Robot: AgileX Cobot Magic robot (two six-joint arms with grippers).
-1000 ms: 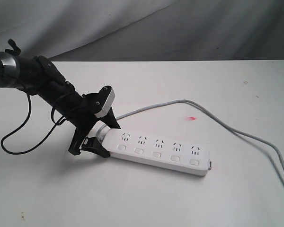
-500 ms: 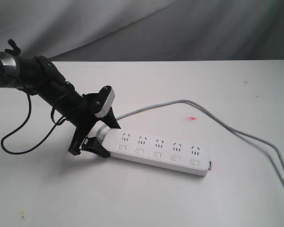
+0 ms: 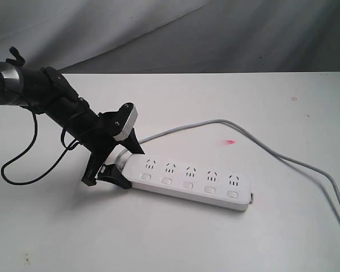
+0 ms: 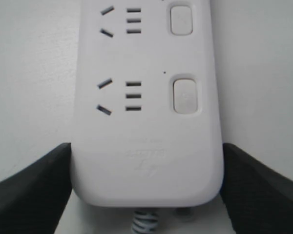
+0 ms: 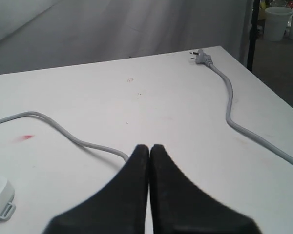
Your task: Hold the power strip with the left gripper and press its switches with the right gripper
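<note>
So we're looking at the power strip (image 3: 190, 181) lying flat on the bench (image 3: 243, 90), sockets up, its grey cord (image 3: 226, 123) looping away behind it; the left gripper (image 3: 130, 166) is straddling the cord end with its fingers (image 4: 34, 190) pressing on both long sides, so we're calling it clamped on the strip; the right gripper (image 5: 149, 147) is hanging over the bench near the cord, fingers pressed together, away from the switches (image 3: 188, 185), so nothing's getting pressed yet. We're guessing the strip is light, rigid and smooth-sided, so it's going to want to slide or pivot when poked; gripping across the narrow width at the cord end is looking right to us; the far end is lying free, so we're thinking gentle straight-down presses.
</note>
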